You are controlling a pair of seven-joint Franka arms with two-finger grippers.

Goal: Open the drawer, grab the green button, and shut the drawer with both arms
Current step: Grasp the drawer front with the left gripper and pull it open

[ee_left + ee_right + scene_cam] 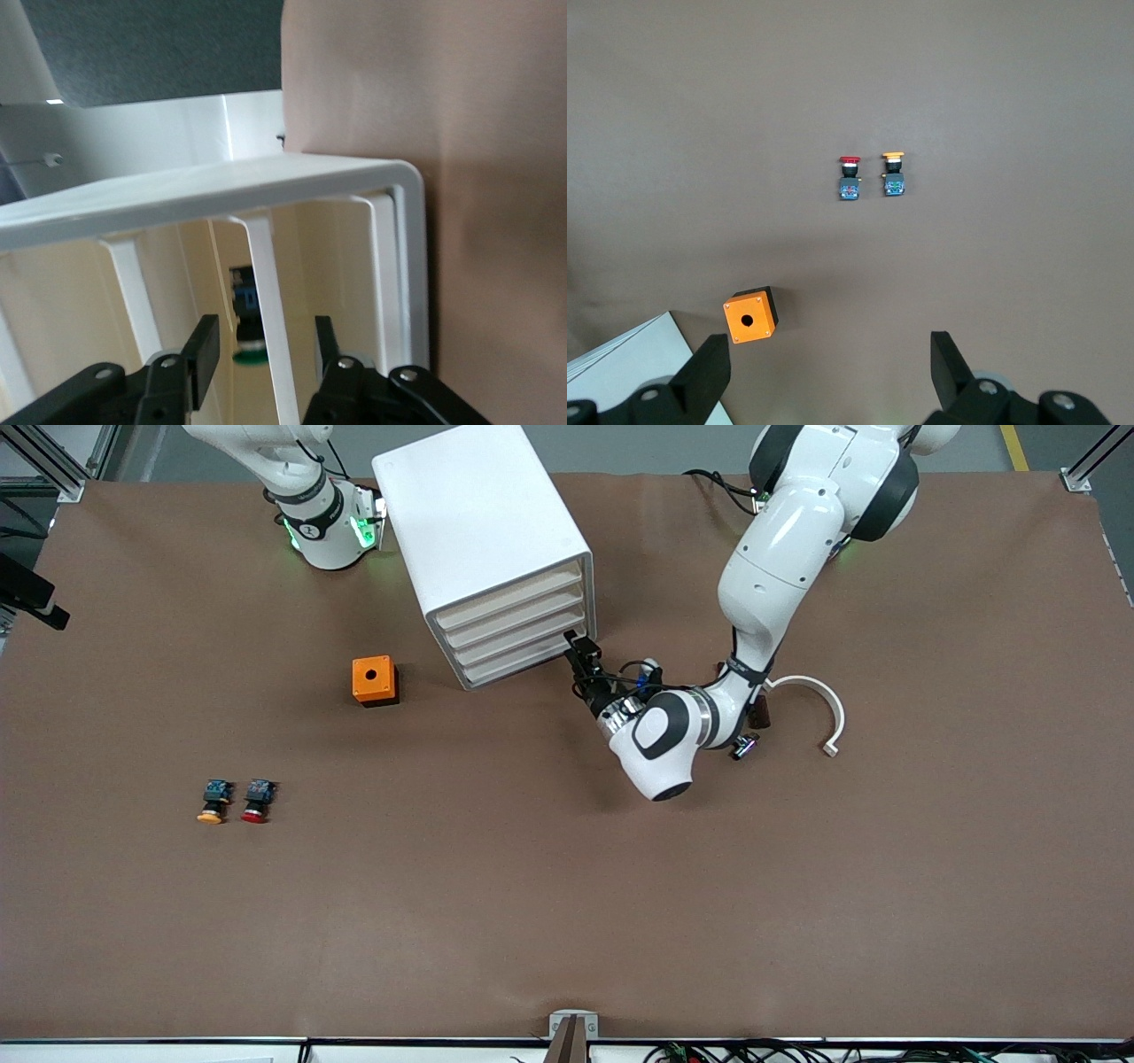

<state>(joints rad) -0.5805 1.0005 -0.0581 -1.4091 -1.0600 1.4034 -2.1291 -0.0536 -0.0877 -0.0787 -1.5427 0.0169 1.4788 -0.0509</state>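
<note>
The white cabinet point(483, 531) stands at the robots' end of the table. Its lowest drawer point(518, 666) looks shut. My left gripper point(578, 648) is at that drawer's corner toward the left arm's end. In the left wrist view it point(266, 350) is open, its fingers point(205, 345) on either side of a white drawer-front bar point(266, 283) without touching it. The green-capped button point(251, 354) shows inside the cabinet, partly hidden by that bar. My right gripper point(828, 363) is open and empty, high over the table; its fingers show at the left edge of the front view.
An orange box with a hole point(374, 680) sits beside the cabinet toward the right arm's end. A yellow-capped button point(213, 802) and a red-capped one point(257, 802) lie nearer the front camera. A white curved piece point(819, 700) lies by the left arm.
</note>
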